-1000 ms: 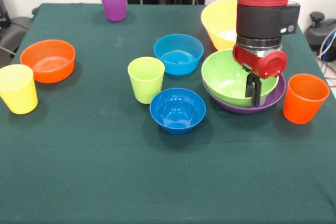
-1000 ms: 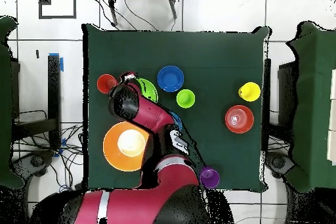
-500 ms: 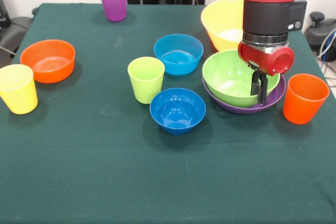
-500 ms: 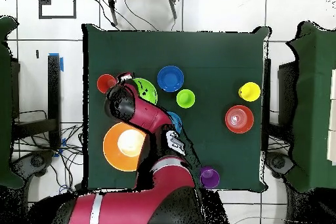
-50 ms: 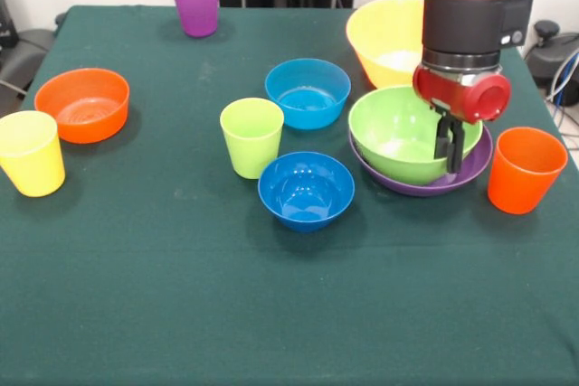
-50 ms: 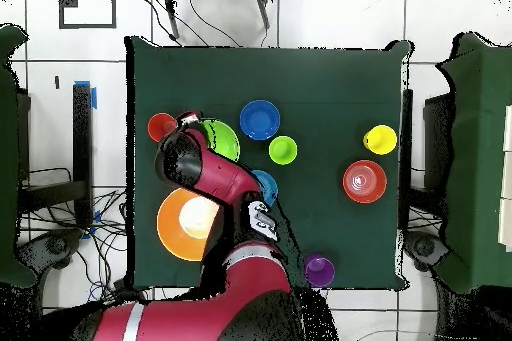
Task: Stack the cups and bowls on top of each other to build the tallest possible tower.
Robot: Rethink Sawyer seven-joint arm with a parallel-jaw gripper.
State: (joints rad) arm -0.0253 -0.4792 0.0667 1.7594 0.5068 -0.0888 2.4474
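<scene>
Overhead view: dark green table (image 6: 330,87), white tiled floor (image 6: 330,12).

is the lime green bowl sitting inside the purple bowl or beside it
Inside it. In the front view the lime green bowl is nested in the purple bowl, whose rim shows only as a crescent beneath it.

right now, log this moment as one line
gripper: closed on green bowl's rim, holding it | green bowl: nested in purple bowl | orange cup: beside them, upright

Green tablecloth (image 5: 181,314), tiled floor (image 6: 330,17)
</scene>
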